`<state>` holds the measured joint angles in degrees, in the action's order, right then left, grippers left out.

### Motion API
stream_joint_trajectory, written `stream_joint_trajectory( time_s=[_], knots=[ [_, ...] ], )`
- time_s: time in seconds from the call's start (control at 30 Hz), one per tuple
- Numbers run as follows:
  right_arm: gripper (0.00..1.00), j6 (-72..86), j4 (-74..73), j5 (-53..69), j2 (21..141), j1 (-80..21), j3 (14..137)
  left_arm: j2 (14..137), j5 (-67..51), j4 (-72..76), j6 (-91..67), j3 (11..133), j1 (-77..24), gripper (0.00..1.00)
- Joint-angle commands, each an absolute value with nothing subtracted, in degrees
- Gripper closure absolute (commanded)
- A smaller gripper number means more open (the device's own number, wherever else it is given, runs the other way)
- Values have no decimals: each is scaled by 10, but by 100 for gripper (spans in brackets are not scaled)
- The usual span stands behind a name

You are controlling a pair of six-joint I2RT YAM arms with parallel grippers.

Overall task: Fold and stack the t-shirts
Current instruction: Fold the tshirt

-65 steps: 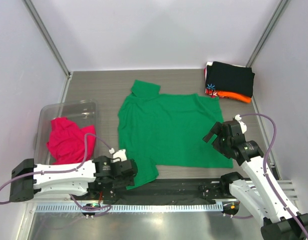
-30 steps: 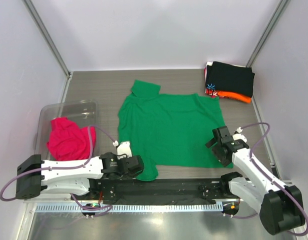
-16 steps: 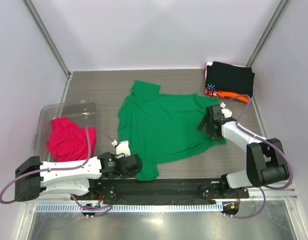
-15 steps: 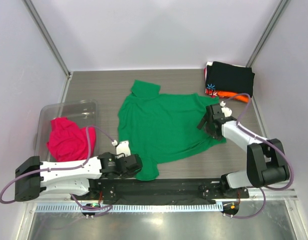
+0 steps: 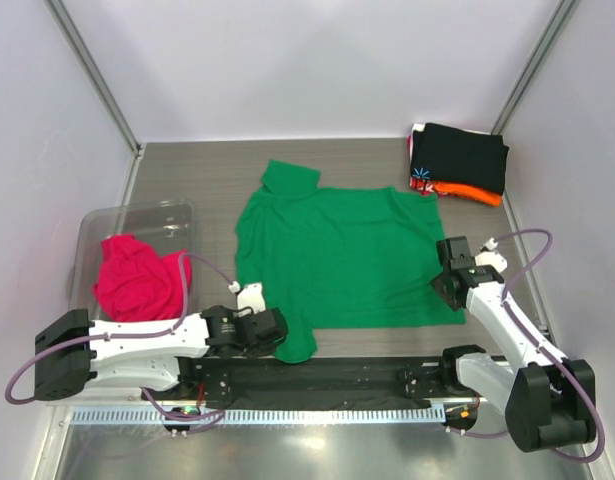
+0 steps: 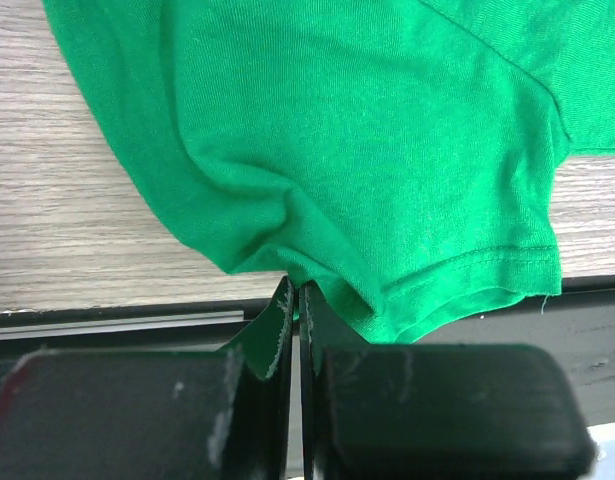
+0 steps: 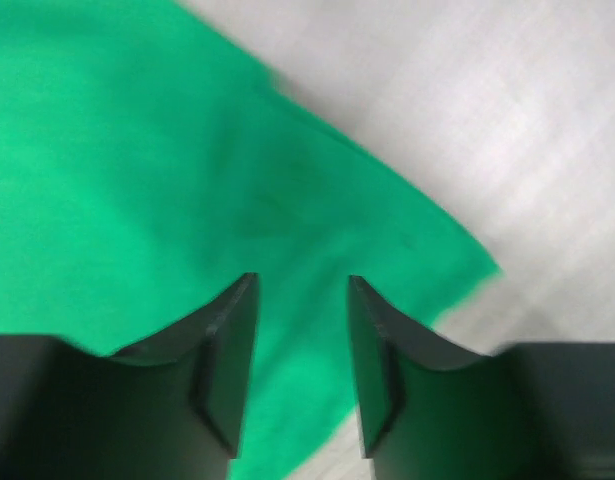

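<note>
A bright green t-shirt (image 5: 337, 255) lies spread flat on the middle of the table, collar to the left. My left gripper (image 5: 280, 335) is shut on its near left sleeve; in the left wrist view the closed gripper (image 6: 295, 292) pinches a fold of the green cloth (image 6: 367, 150). My right gripper (image 5: 447, 287) hovers over the shirt's near right corner. Its jaws (image 7: 302, 290) stand apart with blurred green cloth (image 7: 137, 150) below them and nothing clamped. A magenta-pink t-shirt (image 5: 137, 280) lies crumpled in a bin. Folded t-shirts (image 5: 459, 158), black over orange and red-patterned, are stacked at the far right.
The clear plastic bin (image 5: 137, 210) stands at the left of the wooden table (image 5: 187, 170). A black rail (image 5: 367, 375) runs along the near edge between the arm bases. White walls with metal posts close in the far corners.
Half a second ago the right gripper was farther in over the shirt with the near right hem drawn up. It is back at that corner, jaws narrower, hem flat. The left gripper stays shut.
</note>
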<state>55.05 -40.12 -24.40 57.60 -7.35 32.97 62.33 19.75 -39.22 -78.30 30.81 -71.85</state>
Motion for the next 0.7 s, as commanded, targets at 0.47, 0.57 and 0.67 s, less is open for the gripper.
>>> stream_joint_trajectory(
  time_s=[0.47, 0.57, 0.67],
  knots=[
    [42, 671, -417, -161, 592, -46, 256, 614, 207, -377, -777, 313, -716, 100],
    [56, 660, -414, -170, 580, -45, 256, 612, 208, -381, -776, 316, -715, 100],
    [67, 651, -417, -164, 563, -45, 256, 608, 208, -389, -776, 322, -716, 100]
  ],
)
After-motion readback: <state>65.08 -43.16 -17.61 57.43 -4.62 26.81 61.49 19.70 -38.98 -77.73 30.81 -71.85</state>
